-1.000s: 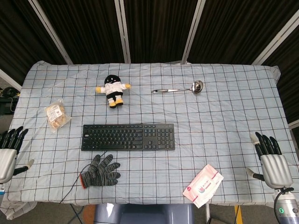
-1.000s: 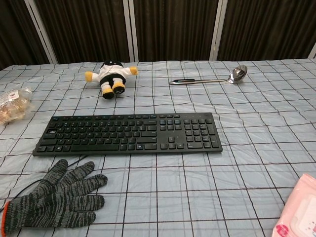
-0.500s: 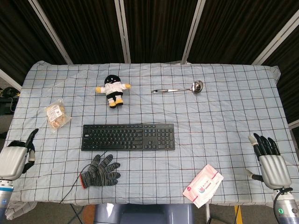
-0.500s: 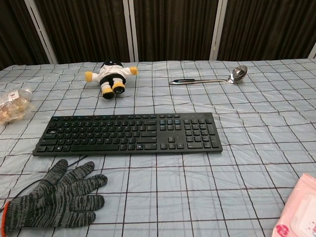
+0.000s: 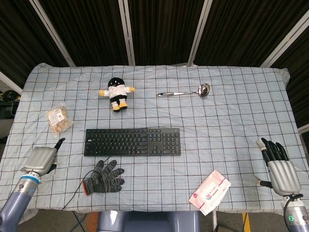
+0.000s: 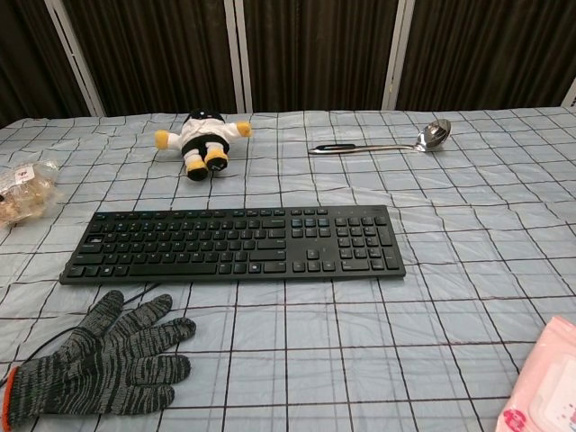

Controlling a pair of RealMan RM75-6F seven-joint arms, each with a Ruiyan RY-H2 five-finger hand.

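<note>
While you look down from the head view, your left hand [image 5: 42,158] sits at the lower left of the frame, over the bench [image 5: 231,121] with its checked cloth. You can see mostly the back of that hand, so you cannot tell if its fingers are spread or curled. It holds nothing. The knit glove [image 5: 104,178] is lying flat a little to the right of it, low in the frame. The black keyboard [image 5: 133,141] lies just above the glove. A snack bag [image 5: 58,120] sits at the left, above your left hand and nearest to it. Your right hand [image 5: 278,166] is at the lower right edge, fingers straight and a little apart, holding nothing. The pink wipes pack [image 5: 209,192] lies to its left.

From the chest view, neither hand shows. The glove [image 6: 99,367] fills the lower left corner, with the keyboard [image 6: 236,244] just behind it in the middle. The plush toy [image 6: 202,138] and the ladle [image 6: 387,142] lie far back.
</note>
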